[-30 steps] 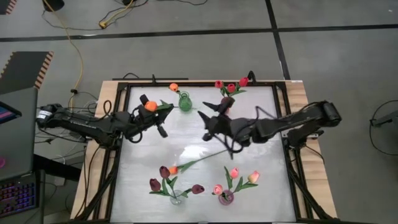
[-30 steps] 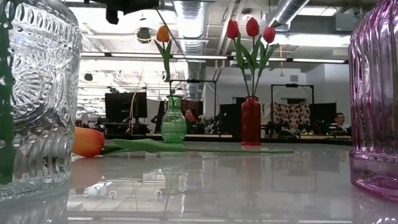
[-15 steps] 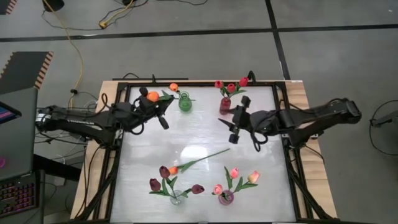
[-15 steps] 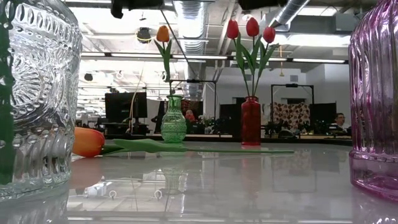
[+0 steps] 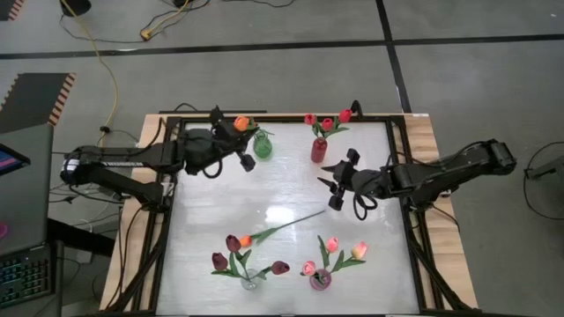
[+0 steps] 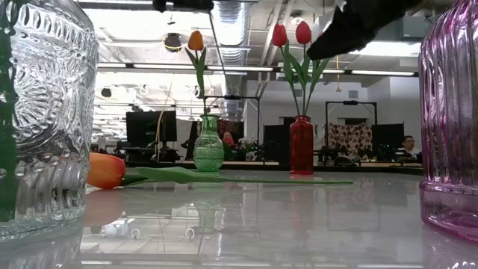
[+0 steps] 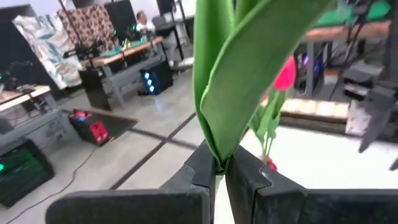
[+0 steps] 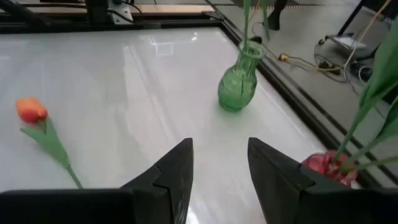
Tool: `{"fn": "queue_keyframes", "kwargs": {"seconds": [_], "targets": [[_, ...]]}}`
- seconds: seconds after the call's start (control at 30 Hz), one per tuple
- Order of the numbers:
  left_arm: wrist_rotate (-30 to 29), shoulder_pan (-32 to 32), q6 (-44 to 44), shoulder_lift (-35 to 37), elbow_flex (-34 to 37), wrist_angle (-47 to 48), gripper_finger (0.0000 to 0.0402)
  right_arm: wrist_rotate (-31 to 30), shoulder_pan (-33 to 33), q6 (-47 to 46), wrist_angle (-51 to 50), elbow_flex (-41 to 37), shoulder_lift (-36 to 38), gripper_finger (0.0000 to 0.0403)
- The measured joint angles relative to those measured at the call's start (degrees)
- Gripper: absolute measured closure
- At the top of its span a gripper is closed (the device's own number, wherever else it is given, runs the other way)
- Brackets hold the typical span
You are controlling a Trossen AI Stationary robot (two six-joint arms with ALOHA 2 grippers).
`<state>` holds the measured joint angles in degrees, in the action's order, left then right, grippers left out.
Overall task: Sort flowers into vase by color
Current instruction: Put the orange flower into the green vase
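Left pincer (image 5: 231, 141), clenched on orange tulip (image 5: 241, 124), now nearer green vase (image 5: 263, 146).

I see a glossy white tabletop (image 5: 282, 189) in a black frame. Directly on it stand a green vase (image 5: 263, 147), red vase (image 5: 318, 149), clear vase (image 5: 249, 282) and purple vase (image 5: 320, 280); one orange tulip (image 5: 246, 239) lies flat mid-table.

Left gripper (image 5: 240, 141) at the table's far edge, dark fingers (image 7: 205, 171) pinched shut. Right gripper (image 5: 337, 182) well above the table's right half, fingers (image 8: 177, 165) parted, arm stretched inward.
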<state>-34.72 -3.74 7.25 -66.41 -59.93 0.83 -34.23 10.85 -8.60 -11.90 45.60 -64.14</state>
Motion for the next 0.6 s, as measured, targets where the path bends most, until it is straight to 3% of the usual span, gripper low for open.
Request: {"fn": "queue_keyframes", "kwargs": {"seconds": [0.33, 0.6], "targets": [[3.98, -4.85, -4.16, -5.85, -10.17, 13.28, 0.0393, 0.04, -0.02, -3.62, 1.72, -4.97, -0.02, 0.0226], [7.83, -9.18, -7.01, -6.85, -10.90, 15.28, 0.0393, 1.89, 0.00, -6.56, 1.76, -6.56, -0.02, 0.0226]]}}
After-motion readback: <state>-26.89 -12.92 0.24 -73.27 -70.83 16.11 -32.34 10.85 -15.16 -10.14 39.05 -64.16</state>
